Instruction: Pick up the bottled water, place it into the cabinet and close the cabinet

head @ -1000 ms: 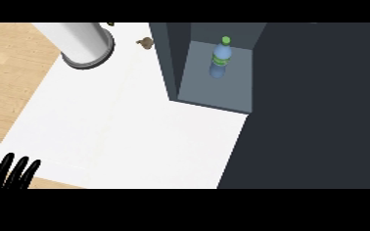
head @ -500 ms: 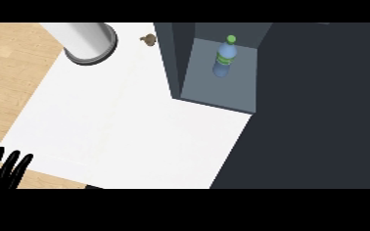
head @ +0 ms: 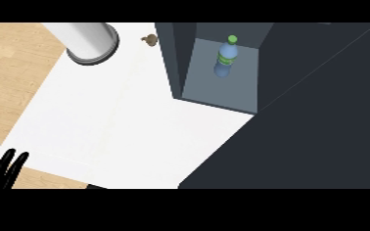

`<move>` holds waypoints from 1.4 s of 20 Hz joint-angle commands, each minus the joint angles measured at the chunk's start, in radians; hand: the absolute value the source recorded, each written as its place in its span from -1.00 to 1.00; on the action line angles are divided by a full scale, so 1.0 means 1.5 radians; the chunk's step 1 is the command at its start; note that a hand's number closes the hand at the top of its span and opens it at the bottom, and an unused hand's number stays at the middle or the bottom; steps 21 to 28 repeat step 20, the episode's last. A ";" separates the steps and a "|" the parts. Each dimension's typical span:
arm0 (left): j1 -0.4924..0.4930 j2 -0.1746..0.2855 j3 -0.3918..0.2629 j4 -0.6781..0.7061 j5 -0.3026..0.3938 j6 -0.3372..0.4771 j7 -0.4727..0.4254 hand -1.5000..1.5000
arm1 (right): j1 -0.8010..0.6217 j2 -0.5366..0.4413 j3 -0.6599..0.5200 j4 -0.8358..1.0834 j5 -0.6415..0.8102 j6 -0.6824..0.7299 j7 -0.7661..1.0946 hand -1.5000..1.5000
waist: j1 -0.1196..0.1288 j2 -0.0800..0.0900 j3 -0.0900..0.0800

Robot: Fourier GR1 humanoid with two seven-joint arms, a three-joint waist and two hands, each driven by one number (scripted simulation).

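The bottled water (head: pixel 226 59), a blue bottle with a green cap and label, stands upright inside the open dark cabinet (head: pixel 175 58), around the middle of its grey floor. My left hand (head: pixel 12 167) shows only as straight black fingers at the lower left edge, far from the bottle and holding nothing. My right hand appears nowhere in the head view.
A broad dark panel (head: pixel 311 127) fills the right side beside the cabinet opening. A tall silver canister (head: pixel 88 41) stands at the back left of the white counter (head: pixel 130 127), with a small brown object (head: pixel 150 40) next to it. A wooden surface (head: pixel 29 58) lies to the left.
The view has shifted slightly, so the canister and cabinet sit a little further right in the picture. The bottle stays put inside the cabinet and the left hand stays at the edge.
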 commanded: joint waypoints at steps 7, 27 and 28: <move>0.011 -0.002 0.011 0.005 0.027 -0.026 0.002 -1.00 | -0.285 0.154 -0.156 0.243 0.009 -0.175 0.121 1.00 | -0.026 -0.013 0.005; 0.013 0.008 0.039 0.003 0.049 -0.050 0.022 -1.00 | -0.655 0.176 -0.289 0.637 0.032 -0.209 0.112 1.00 | -0.062 -0.018 0.009; 0.013 0.008 0.039 0.003 0.049 -0.050 0.022 -1.00 | -0.655 0.176 -0.289 0.637 0.032 -0.209 0.112 1.00 | -0.062 -0.018 0.009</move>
